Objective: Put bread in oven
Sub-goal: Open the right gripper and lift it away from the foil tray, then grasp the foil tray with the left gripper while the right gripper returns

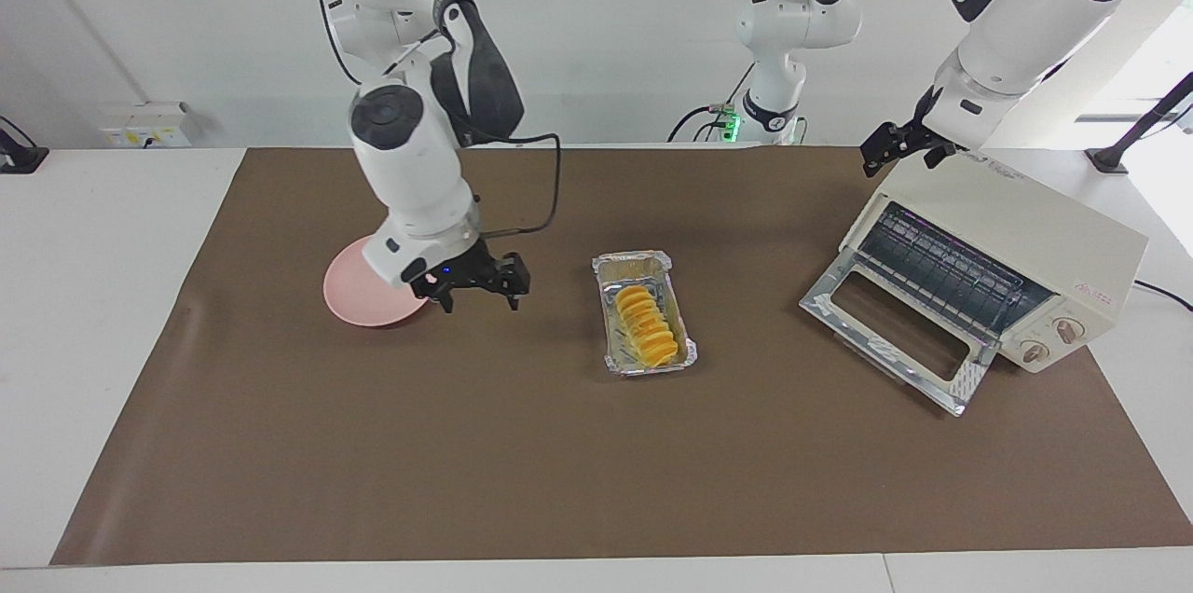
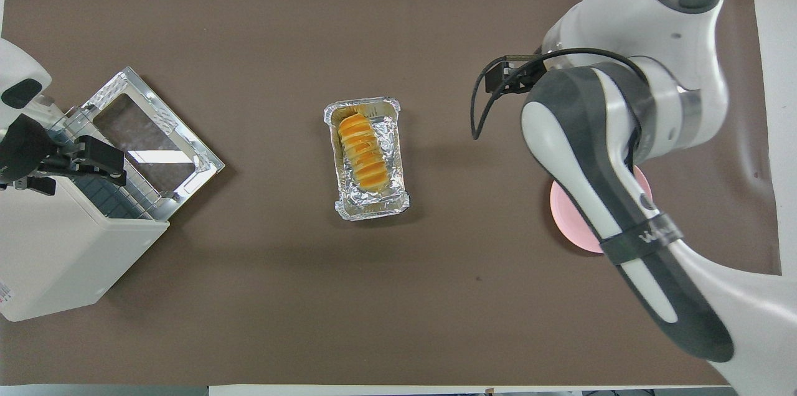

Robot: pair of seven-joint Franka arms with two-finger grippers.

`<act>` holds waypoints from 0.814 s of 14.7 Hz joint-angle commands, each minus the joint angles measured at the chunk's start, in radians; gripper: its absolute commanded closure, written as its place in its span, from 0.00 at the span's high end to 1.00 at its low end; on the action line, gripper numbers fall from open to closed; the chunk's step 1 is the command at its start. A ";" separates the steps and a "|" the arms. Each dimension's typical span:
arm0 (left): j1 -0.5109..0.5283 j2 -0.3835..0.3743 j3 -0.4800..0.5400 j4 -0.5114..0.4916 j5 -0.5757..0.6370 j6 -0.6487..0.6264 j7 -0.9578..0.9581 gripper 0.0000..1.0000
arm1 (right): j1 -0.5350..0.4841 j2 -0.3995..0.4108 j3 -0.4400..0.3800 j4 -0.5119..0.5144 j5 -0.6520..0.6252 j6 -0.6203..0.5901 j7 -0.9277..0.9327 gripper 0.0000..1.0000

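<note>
The bread, a ridged golden loaf, lies in a crinkled foil tray at the middle of the mat; from above the bread sits lengthwise in the tray. My right gripper hangs open and empty over the mat between the tray and a pink plate. The cream oven stands at the left arm's end, its glass door dropped open and the rack showing. My left gripper is open over the oven's top edge, also seen as the left gripper above the rack.
A round pink plate lies at the right arm's end of the mat, partly covered by the right hand; the plate peeks out under the arm from above. Brown mat covers the table.
</note>
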 commanded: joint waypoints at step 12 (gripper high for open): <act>-0.419 0.345 0.011 0.031 -0.013 0.453 -0.419 1.00 | -0.296 -0.312 0.014 -0.143 -0.106 -0.318 -0.451 1.00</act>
